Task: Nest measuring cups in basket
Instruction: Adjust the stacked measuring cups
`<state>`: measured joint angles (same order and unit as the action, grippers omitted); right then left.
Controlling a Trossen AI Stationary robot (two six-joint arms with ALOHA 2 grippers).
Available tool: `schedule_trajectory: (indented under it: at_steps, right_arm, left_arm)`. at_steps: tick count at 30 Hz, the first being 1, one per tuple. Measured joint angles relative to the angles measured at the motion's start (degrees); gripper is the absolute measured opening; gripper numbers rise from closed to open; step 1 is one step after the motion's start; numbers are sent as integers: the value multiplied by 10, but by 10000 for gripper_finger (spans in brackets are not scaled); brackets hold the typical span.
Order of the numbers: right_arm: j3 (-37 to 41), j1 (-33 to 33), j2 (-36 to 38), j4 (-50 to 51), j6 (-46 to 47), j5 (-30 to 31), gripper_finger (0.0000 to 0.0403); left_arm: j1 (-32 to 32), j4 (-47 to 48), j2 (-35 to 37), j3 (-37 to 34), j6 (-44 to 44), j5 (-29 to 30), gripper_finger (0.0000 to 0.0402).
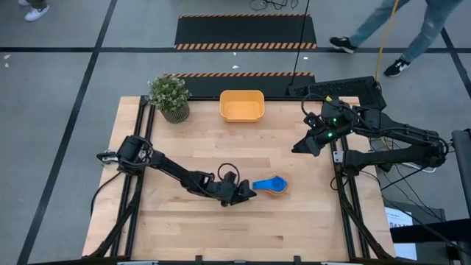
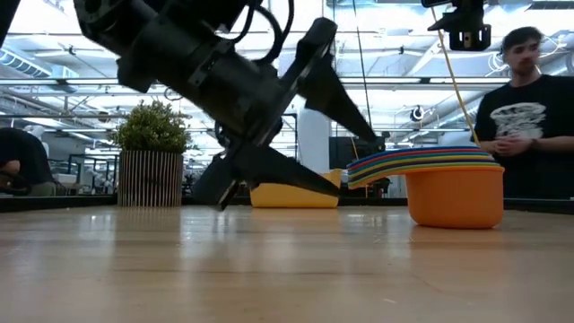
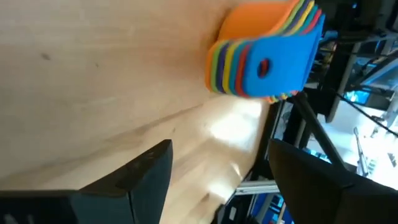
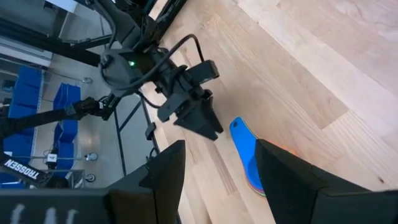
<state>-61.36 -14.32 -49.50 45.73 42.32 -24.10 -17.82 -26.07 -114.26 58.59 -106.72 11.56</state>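
- High view: cups (image 1: 270, 186) nested in one stack on the desk (image 1: 243, 221), right of centre, well apart from the basket (image 1: 242, 106). Blue cup on top, handle pointing toward the left gripper (image 1: 247, 194); orange rim shows under it. Basket is orange-yellow, sits at the far edge beside a plant (image 1: 170, 98). Left gripper is just beside the handle tips, not touching. Right gripper (image 1: 303, 146) is at the desk's right edge, waiting, well apart from the cups. Two people walk on the floor beyond the desk.
- Low view: stack (image 2: 441, 184) stands upright; big orange cup at the bottom, thin coloured handles fanned out toward the left gripper (image 2: 269, 179). Basket (image 2: 294, 195) behind, far off. Plant (image 2: 151, 152) at left. A person in a dark shirt stands behind, at right.
- Left wrist view: handles (image 3: 267, 62) stacked like cards, blue on top w/ a hole, then yellow, green, red edges; orange bowl behind. Left gripper fingers (image 3: 146, 171) spread wide, nothing between them.
- Right wrist view: right gripper fingers (image 4: 165, 171) apart, holding nothing. Left gripper (image 4: 202, 124) beside the blue handle (image 4: 245, 146).
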Motion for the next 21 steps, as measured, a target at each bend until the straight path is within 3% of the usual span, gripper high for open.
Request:
schedule_trajectory:
  at_steps: [10, 21]
  right_arm:
    - [0, 0, 0, 0, -10, 3, 185]
    - [0, 0, -1, 0, -11, 21, 185]
  left_arm:
    - [17, -11, 1, -37, -17, 6, 247]
    - [42, -43, 1, -37, 27, 10, 329]
